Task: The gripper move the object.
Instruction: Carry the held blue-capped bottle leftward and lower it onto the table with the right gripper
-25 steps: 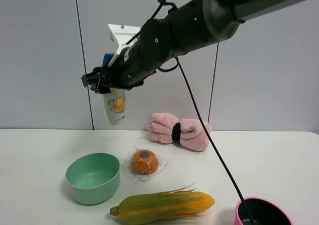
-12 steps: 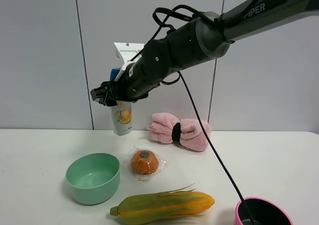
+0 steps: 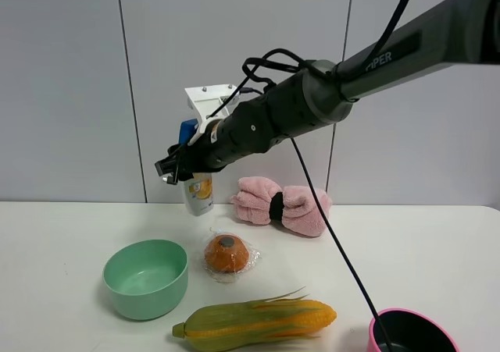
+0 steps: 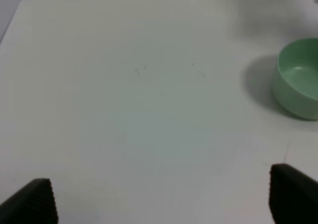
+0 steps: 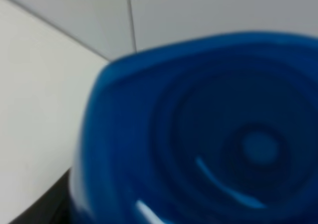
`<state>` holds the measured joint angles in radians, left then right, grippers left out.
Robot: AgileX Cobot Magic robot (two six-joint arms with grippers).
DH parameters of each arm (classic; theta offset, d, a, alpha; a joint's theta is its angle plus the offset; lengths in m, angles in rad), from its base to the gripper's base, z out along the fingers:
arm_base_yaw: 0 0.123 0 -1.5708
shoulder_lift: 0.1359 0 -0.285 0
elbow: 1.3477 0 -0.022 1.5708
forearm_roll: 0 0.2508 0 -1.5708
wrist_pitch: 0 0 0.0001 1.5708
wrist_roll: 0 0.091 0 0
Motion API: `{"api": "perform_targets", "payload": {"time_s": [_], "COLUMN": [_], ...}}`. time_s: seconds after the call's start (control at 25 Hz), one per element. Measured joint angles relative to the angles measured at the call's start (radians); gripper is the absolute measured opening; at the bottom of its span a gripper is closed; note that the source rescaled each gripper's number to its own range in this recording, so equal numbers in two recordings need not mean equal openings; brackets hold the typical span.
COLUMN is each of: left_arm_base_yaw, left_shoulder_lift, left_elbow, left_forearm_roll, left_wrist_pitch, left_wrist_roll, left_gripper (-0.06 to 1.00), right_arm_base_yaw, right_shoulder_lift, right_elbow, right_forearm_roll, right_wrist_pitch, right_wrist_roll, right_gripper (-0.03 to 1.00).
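Observation:
My right gripper (image 3: pixel 178 167) reaches across to the left side of the exterior view. It is shut on the white shampoo bottle (image 3: pixel 200 195), which hangs upright with its blue cap (image 3: pixel 187 130) on top. The bottle's base is low over the back of the table (image 3: pixel 55 235), behind the green bowl; I cannot tell whether it touches. The blue cap (image 5: pixel 208 134) fills the right wrist view, blurred. My left gripper (image 4: pixel 164 196) is open and empty, its fingers (image 4: pixel 35 201) wide apart over bare white table. It does not show in the exterior view.
A green bowl (image 3: pixel 146 278) stands front left and also shows in the left wrist view (image 4: pixel 298 80). A wrapped orange round item (image 3: pixel 226 254), a corn cob (image 3: pixel 258 318), a pink towel roll (image 3: pixel 281 204) and a pink-rimmed pot (image 3: pixel 410 332) are on the table. A black cable (image 3: pixel 336 243) hangs from the right arm.
My right gripper has moved down and to the right with the bottle in it, bringing the bottle lower toward the table. The other objects have not moved.

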<state>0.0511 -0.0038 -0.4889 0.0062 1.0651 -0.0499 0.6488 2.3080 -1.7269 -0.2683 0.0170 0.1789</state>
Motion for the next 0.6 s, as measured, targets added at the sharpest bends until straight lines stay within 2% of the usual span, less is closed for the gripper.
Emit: {"api": "perform_targets", "payload": {"time_s": [0.36,0.6], "left_arm_base_yaw": [0.0,0.0], "left_shoulder_lift": [0.0,0.0], "left_elbow": [0.0,0.0], "left_forearm_roll": [0.0,0.0], "left_wrist_pitch": [0.0,0.0], "left_wrist_roll": [0.0,0.0], "left_gripper": [1.0,1.0], "right_arm_base_yaw": [-0.043,-0.067], "right_shoulder_lift": [0.032,0.04], "right_elbow": [0.0,0.0], "right_forearm_roll": [-0.003,0.02], "right_wrist_pitch": [-0.004,-0.105], "right_wrist_roll": [-0.007,-0.007], "right_gripper": [0.01,0.01]}}
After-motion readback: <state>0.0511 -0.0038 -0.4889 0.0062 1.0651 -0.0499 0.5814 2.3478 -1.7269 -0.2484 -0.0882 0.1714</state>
